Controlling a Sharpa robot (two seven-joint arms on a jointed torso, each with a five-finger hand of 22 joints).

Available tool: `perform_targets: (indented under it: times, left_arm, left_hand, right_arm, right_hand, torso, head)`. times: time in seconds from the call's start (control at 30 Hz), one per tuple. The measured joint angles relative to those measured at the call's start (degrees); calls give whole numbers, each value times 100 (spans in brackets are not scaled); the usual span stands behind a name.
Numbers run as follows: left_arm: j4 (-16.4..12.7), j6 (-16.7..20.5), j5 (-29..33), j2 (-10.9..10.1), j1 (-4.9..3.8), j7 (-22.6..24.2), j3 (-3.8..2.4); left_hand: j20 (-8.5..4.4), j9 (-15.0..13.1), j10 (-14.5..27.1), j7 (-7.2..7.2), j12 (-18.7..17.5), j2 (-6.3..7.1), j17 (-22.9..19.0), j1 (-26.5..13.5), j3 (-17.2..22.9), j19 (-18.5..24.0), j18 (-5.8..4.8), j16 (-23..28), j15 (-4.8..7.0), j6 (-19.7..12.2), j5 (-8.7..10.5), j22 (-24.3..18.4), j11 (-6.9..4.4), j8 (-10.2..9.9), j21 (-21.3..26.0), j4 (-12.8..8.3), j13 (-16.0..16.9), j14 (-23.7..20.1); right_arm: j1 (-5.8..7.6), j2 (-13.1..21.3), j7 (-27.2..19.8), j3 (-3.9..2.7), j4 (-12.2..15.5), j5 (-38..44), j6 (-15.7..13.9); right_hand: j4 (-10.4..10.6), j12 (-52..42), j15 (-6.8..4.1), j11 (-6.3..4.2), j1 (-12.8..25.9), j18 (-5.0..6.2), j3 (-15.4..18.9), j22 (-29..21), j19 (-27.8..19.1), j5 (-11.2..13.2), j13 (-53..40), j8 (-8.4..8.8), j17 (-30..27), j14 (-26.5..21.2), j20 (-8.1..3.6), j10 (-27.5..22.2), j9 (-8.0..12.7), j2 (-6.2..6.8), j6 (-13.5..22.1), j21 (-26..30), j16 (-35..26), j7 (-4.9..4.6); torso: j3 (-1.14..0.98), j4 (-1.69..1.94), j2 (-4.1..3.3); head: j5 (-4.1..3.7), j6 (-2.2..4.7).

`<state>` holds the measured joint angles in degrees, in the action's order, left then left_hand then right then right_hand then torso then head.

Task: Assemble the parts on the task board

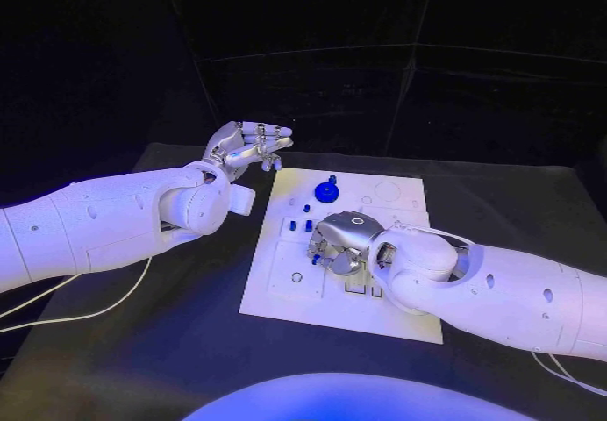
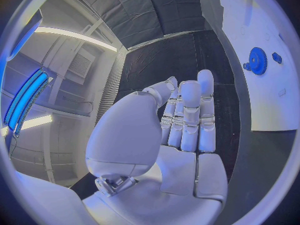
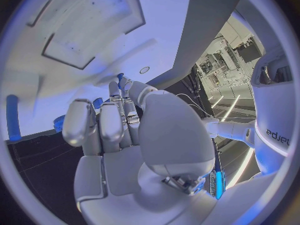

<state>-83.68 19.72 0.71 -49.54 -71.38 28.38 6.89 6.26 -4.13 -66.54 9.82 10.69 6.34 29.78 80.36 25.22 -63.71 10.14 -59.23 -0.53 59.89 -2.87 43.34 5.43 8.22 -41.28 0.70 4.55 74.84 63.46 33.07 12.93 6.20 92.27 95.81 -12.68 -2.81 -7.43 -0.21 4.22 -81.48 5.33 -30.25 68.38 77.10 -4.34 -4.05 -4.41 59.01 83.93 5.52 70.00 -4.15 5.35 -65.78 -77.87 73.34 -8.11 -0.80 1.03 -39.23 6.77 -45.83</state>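
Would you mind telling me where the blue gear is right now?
In the head view, the blue gear sits on the far part of the task board, between the left hand and the right hand, nearer the board's left edge.

A robotics lab: black-draped table (image 1: 152, 351), dark curtain backdrop (ceiling strip lights (image 2: 75, 37) in the wrist view).

Dim blue-violet light, dark surroundings; wrist views bend strongly, perhaps slightly soft.

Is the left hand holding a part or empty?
Empty: the left hand is raised beside the task board, fingers together, nothing in its palm.
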Motion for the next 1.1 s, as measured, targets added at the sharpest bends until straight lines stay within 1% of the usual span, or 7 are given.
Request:
perform_targets:
  times: [0.37,0.47,0.5,0.63,0.73,0.87,1.1]
  left_arm:
    - [0,-3,0,-1,0,-4,0]
    - [-2,-4,0,-5,0,-5,0]
    - [-3,-4,0,-5,0,-6,0]
    - [-4,-7,0,-8,-2,-10,0]
    - [-4,-10,0,-9,-2,-14,0]
    - [-4,-15,0,-9,-2,-21,0]
    - [2,-24,1,-13,-2,-33,0]
  left_hand:
    - [0,0,0,0,0,0,-1,0,0,0,0,0,0,0,0,-3,0,0,0,0,0,0]
    - [0,0,0,0,0,0,-1,0,0,0,0,0,0,0,0,-3,0,0,0,0,0,0]
    - [0,0,0,0,0,0,-1,0,0,0,0,0,0,0,0,-3,0,0,0,0,0,0]
    - [0,0,0,0,0,0,-1,0,0,0,0,0,0,0,0,-3,0,0,0,0,0,0]
    - [0,2,0,12,0,-22,-5,-22,0,0,0,0,0,-12,0,-2,0,0,0,0,-5,0]
    - [0,5,0,20,0,-21,-7,-21,0,0,0,0,0,-21,0,-2,0,0,0,0,-5,0]
    - [0,5,21,20,-1,-21,-7,-21,0,0,0,0,0,-21,0,-7,21,0,0,0,-5,0]
  right_arm:
    - [-2,-71,6,-7,-68,0,103]
    - [-2,-89,6,-7,-93,1,125]
    - [-2,-95,5,-7,-102,1,129]
    - [-3,-100,2,-3,-154,4,143]
    - [-3,-105,-8,-3,-159,5,143]
    - [-3,-110,-25,-3,-165,5,138]
    - [-9,-17,-70,2,-123,-10,77]
  right_hand:
    - [-24,-1,0,3,54,0,24,-19,0,1,-2,44,-13,0,0,-3,1,53,7,0,-25,0]
    - [-22,52,0,50,109,0,26,-51,-6,-1,6,65,-28,0,6,-78,11,61,80,4,-25,-60]
    - [-2,108,0,62,173,0,46,-89,-44,-1,23,79,-43,0,44,-192,27,83,178,43,-25,-103]
    - [23,329,145,251,318,0,91,-417,-265,-1,49,78,-175,1,162,-708,55,227,682,262,-114,-268]
    - [31,351,178,305,355,0,126,-538,-318,-1,44,78,-236,8,216,-842,55,263,790,334,-133,-335]
    - [47,351,186,315,353,0,142,-561,-320,-1,44,78,-248,0,218,-851,55,262,798,334,-133,-336]
    - [80,306,186,316,452,0,333,-580,-339,-66,42,78,-275,0,236,-891,46,361,941,359,-133,-328]
  torso:
    - [2,-1,4]
    - [3,0,4]
    - [3,0,5]
    - [3,0,5]
    - [3,-1,6]
    - [3,-1,7]
    - [1,0,10]
  head:
    - [7,-21]
    - [8,-21]
    - [9,-21]
    - [15,-21]
    - [20,-19]
    - [24,-18]
    - [30,4]
